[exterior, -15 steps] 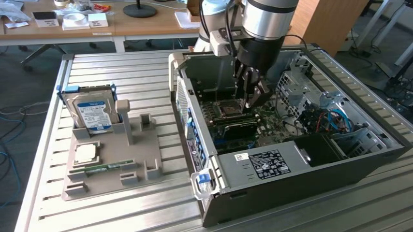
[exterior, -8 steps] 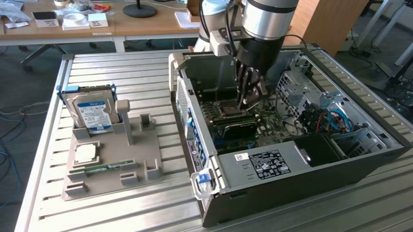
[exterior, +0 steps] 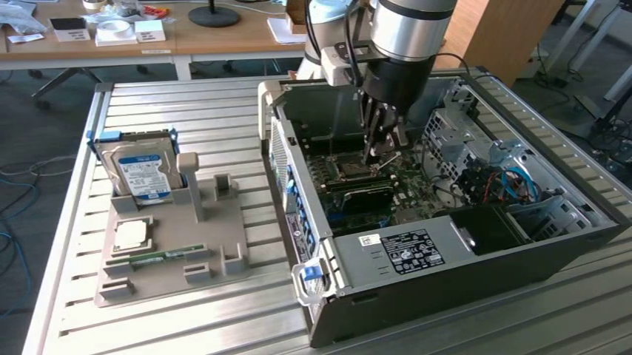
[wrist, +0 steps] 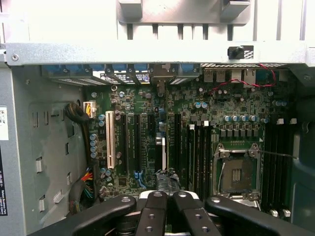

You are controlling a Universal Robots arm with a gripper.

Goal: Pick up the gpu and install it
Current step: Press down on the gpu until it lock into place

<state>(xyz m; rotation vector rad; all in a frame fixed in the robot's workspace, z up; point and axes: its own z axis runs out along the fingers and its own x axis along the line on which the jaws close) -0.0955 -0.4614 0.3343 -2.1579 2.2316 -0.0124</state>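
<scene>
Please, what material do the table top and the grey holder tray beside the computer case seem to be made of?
Table top: likely aluminium, bare and brushed; silvery slats with grooves that catch light. Holder tray: probably matte plastic, perhaps printed; flat beige-grey, no shine.

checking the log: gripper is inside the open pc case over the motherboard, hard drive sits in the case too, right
Not quite. In the exterior view the hard drive stands on the grey holder tray outside the pc case. The gripper is inside it over the motherboard.

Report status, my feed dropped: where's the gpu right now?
Gripper shut, inside open grey metal computer case. Thin dark gpu card upright on green motherboard, just under gripper; contact unclear. No obstruction seen.
</scene>
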